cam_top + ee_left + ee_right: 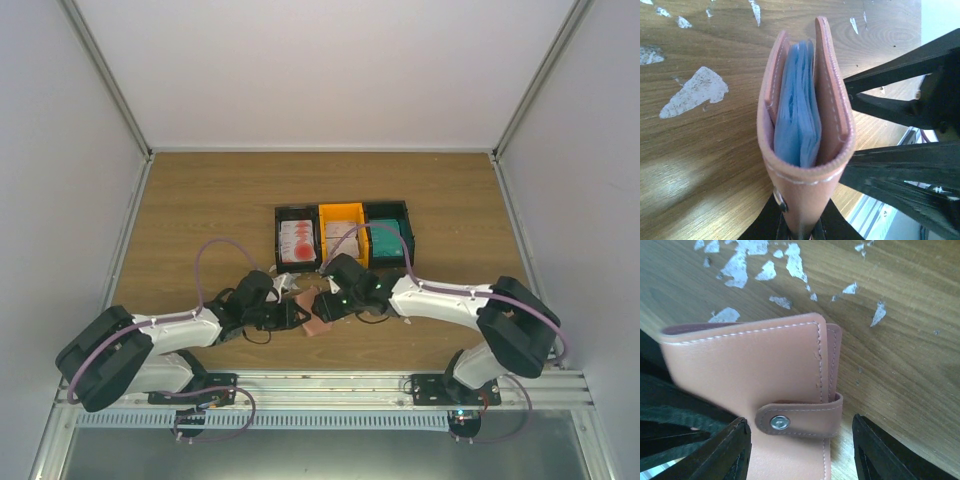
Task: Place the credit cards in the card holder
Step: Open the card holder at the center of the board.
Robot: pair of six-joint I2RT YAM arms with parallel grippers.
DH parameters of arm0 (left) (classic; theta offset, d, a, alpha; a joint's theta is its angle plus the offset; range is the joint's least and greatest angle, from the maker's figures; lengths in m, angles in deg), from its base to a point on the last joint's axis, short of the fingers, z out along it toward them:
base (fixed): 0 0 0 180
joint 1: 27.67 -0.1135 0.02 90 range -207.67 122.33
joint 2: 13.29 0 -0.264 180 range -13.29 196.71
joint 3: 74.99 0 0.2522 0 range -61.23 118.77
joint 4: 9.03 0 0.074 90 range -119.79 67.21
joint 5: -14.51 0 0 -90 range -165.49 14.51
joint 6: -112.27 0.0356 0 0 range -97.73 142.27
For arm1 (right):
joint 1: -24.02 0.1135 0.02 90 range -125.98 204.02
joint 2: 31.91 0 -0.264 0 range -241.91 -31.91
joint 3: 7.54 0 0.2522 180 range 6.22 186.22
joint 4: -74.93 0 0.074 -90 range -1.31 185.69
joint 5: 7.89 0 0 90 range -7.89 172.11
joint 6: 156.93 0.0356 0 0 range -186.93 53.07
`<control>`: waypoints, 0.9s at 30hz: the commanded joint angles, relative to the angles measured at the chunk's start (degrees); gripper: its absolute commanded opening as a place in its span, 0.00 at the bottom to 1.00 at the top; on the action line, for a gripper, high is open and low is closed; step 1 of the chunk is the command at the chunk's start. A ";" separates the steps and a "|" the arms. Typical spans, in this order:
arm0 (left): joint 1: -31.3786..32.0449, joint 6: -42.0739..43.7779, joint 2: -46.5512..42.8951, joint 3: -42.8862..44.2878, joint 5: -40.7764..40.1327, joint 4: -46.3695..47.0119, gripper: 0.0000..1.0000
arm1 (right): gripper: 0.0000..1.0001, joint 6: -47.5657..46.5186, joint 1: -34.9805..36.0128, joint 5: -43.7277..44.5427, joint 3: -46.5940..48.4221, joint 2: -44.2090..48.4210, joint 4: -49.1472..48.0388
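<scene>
The salmon-pink card holder (832, 110) stands on edge, and my left gripper (802, 225) is shut on its lower end. Blue sheets (797, 120) fill its inside; I cannot tell whether they are cards or pockets. In the right wrist view the card holder (750, 365) is snapped shut by its strap (800, 415). My right gripper (800, 422) is open, one finger on each side of that strap, and touches nothing. From above, both grippers (298, 315) (325, 303) meet over the card holder (318, 327). Credit cards lie in the tray: white-red ones (297, 242) and teal ones (386, 243).
A three-compartment tray (343, 208), black and orange, stands just behind the grippers. Irregular white scraps (692, 92) (745, 265) dot the wooden table around the card holder. White walls enclose the table on three sides.
</scene>
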 commanded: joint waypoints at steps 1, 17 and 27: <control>0.32 1.78 -0.31 1.80 1.03 1.63 0.00 | 0.56 -0.37 0.72 -0.24 0.90 -2.64 -0.31; 0.32 2.58 -0.14 2.32 2.41 1.39 0.00 | 0.55 3.52 0.72 7.78 1.34 -5.68 1.54; 0.32 3.09 -0.09 2.82 0.18 -0.62 0.00 | 0.44 9.40 0.72 24.26 0.37 -2.00 10.93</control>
